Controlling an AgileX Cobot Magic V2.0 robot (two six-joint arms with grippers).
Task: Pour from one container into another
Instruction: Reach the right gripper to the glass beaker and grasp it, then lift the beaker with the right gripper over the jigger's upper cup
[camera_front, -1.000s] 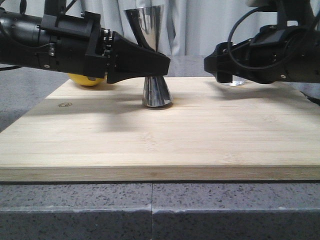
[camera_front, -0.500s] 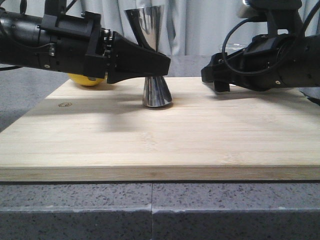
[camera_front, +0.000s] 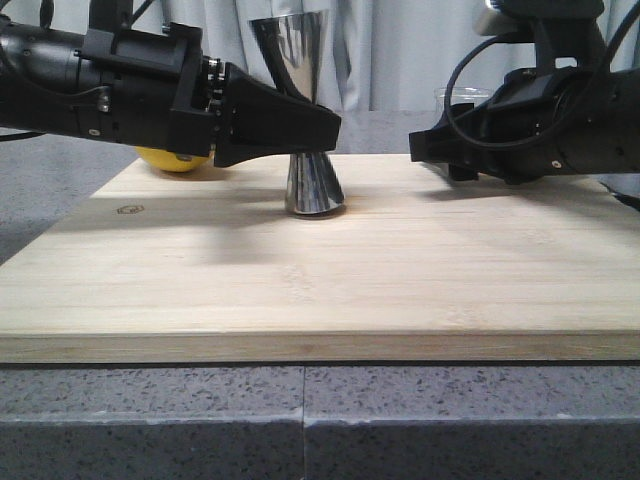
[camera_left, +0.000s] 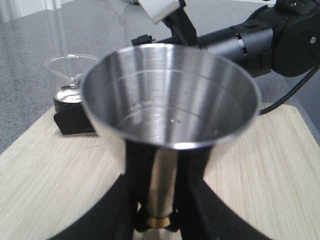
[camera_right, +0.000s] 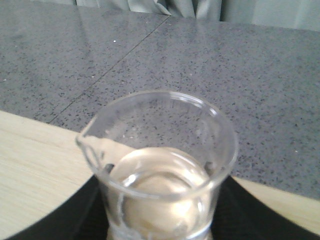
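The shiny steel jigger (camera_front: 313, 185) stands upright on the wooden board (camera_front: 320, 290), and my left gripper (camera_front: 328, 128) is shut on its narrow waist. In the left wrist view its wide cup (camera_left: 170, 100) fills the picture, with the left gripper (camera_left: 162, 192) clamped just above the gold band. The clear glass beaker (camera_right: 160, 165), holding clear liquid, sits between the fingers of my right gripper (camera_right: 160, 225), which is shut on it. In the front view only the beaker's rim (camera_front: 462, 95) shows above the right gripper (camera_front: 428, 142), which is right of the jigger and above the board.
A yellow lemon-like fruit (camera_front: 175, 160) lies behind the left arm at the board's back left. The board rests on a grey speckled counter (camera_front: 300, 420). Grey curtains hang behind.
The right gripper has come down and shut on the beaker: its base no longer shows under the fingers. The left gripper and jigger have not moved.
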